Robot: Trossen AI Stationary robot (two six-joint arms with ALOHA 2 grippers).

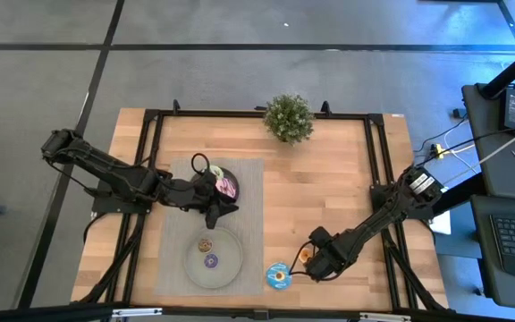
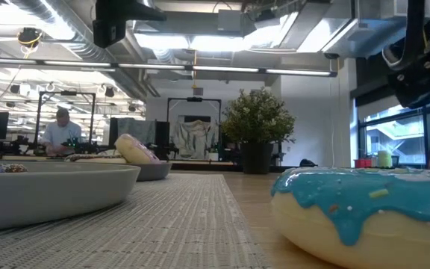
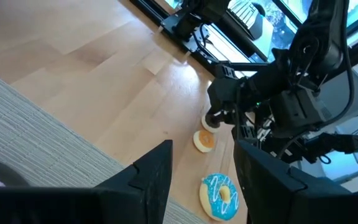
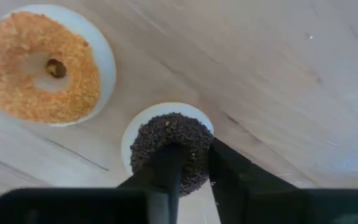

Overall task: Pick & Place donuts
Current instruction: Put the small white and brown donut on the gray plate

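Observation:
My right gripper (image 1: 315,262) is at the table's near right, shut on a mini dark brown donut (image 4: 174,148). A mini orange donut (image 4: 42,65) lies just beside it, and a blue donut (image 1: 278,275) lies on the wood to its left. A large grey plate (image 1: 232,265) holds a mini purple donut (image 1: 211,260) and a brown-topped one (image 1: 206,243). A small dark plate (image 1: 231,172) holds a pink-striped donut (image 1: 228,187). My left gripper (image 3: 201,177) is open and empty over the grey mat (image 1: 173,233), between the two plates. My right gripper has one finger (image 4: 166,163) in the dark brown donut's hole and the other finger (image 4: 229,171) outside its rim, pinching one side of the ring (image 4: 194,152). The fingers come from above, pointing down. The donut lies flat and seems to rest on the wood.
A small potted plant (image 1: 288,117) stands at the far edge. Black frame rails (image 1: 378,170) run along the table's sides. Bare wood lies between the mat and the right rail. A person sits in the room behind the table (image 2: 60,131).

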